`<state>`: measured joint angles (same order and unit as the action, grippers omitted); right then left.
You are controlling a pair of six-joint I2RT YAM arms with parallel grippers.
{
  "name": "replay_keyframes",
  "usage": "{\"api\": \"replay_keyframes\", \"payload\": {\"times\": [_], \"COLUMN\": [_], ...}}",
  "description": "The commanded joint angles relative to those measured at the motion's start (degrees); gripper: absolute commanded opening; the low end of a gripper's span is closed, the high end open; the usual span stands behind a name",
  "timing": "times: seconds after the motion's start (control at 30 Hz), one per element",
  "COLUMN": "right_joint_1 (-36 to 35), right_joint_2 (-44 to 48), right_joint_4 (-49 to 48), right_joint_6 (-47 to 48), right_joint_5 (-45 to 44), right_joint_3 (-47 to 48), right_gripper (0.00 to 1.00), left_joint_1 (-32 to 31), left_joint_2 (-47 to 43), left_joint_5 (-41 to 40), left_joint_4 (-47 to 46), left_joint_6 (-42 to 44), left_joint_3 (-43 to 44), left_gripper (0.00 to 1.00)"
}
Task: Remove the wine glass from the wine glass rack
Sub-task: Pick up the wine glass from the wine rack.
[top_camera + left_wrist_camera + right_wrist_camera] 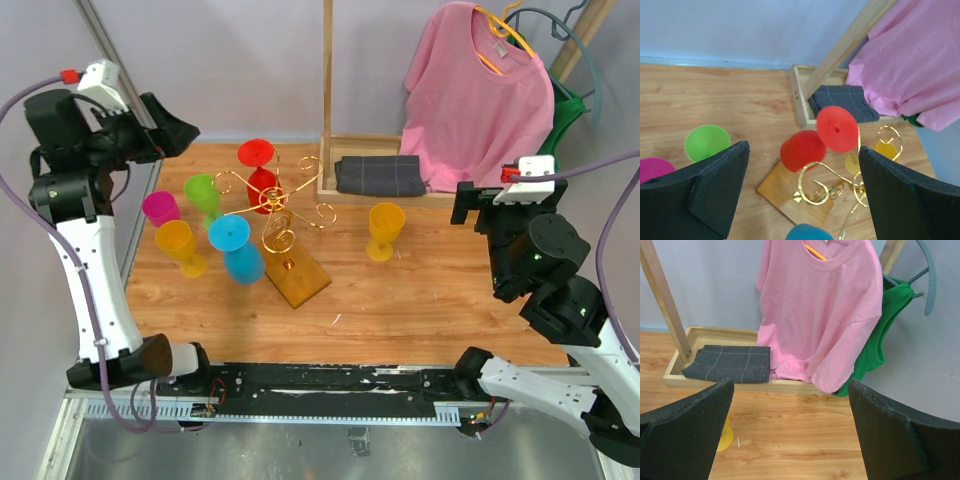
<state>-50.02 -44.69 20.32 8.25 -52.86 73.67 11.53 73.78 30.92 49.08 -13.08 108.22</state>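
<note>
Red wine glass [262, 178] hangs inverted on gold rack [280, 218], foot caught in a curl. Left gripper [802, 200] hovers above, fingers spread for the grab; right gripper [790, 440] also spread, idle.

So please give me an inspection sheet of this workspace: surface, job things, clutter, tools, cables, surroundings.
Surface: wooden table, small white speck near the front.
Job's things: gold wine glass rack on its wooden base; red glass hangs upside down on it.
Clutter: green, magenta, orange, blue and yellow glasses around the rack.
Tools: left tool and right tool open, empty.
Cables: purple cable along the left arm.
Surroundings: pink shirt, folded dark cloth in a wooden tray.
</note>
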Motion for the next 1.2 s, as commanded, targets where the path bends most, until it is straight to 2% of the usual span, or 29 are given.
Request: {"api": "replay_keyframes", "payload": {"times": [0.0,0.17,0.23,0.27,0.3,0.33,0.37,0.4,0.43,0.6,0.83,1.0,1.07,1.17], "right_joint_1": [-1.0,-1.0,-1.2,-1.2,-1.2,-1.1,-1.2,-1.2,-1.2,-1.2,-1.3,-1.3,-1.3,-1.3], "right_joint_2": [0.4,0.3,-0.2,-0.5,-0.8,-1.1,-1.3,-1.6,-1.8,-2.8,-4.0,-4.0,-3.5,-2.3], "right_joint_4": [1.9,2.4,2.4,2.4,2.4,2.4,2.4,2.4,2.2,1.1,-1.1,-1.9,-1.9,-1.7], "right_joint_6": [1.0,0.5,0.5,0.5,0.5,0.5,0.5,0.5,0.5,0.4,0.7,1.1,1.2,0.7], "right_joint_5": [0.0,0.1,0.2,0.4,0.5,0.7,0.8,0.8,0.9,1.4,2.7,3.0,2.8,2.5], "right_joint_3": [2.4,2.3,2.4,2.5,2.5,2.5,2.5,2.5,2.4,1.7,1.3,1.5,1.5,1.2], "right_gripper": [0.99,0.99,0.98,0.99,0.99,0.99,0.99,0.98,0.99,0.99,0.99,0.99,0.99,0.99], "left_joint_1": [12.7,27.7,32.0,32.7,32.8,32.8,32.9,32.8,32.9,32.8,32.8,32.8,32.9,32.9], "left_joint_2": [1.0,0.6,0.9,0.5,-1.1,-4.1,-7.8,-11.1,-12.9,-14.9,-8.0,-3.2,-3.0,-4.4], "left_joint_5": [24.5,50.5,59.2,62.2,64.0,64.6,64.7,65.2,65.5,64.7,63.7,56.0,51.1,45.2], "left_joint_4": [0.8,1.7,0.9,-2.0,-9.8,-22.9,-44.7,-65.6,-69.7,-70.2,-70.2,-70.1,-70.1,-70.0], "left_joint_6": [1.4,2.8,1.2,-3.0,-10.6,-22.0,-39.5,-51.3,-52.8,-52.7,-49.6,-50.9,-52.3,-51.7], "left_joint_3": [3.1,-4.8,-9.3,-11.8,-15.9,-21.7,-28.9,-35.1,-37.8,-40.9,-22.0,-6.7,-4.3,-6.3], "left_gripper": [0.95,0.92,0.91,0.91,0.90,0.90,0.91,0.92,0.92,0.96,0.99,0.99,0.99,0.99]}}
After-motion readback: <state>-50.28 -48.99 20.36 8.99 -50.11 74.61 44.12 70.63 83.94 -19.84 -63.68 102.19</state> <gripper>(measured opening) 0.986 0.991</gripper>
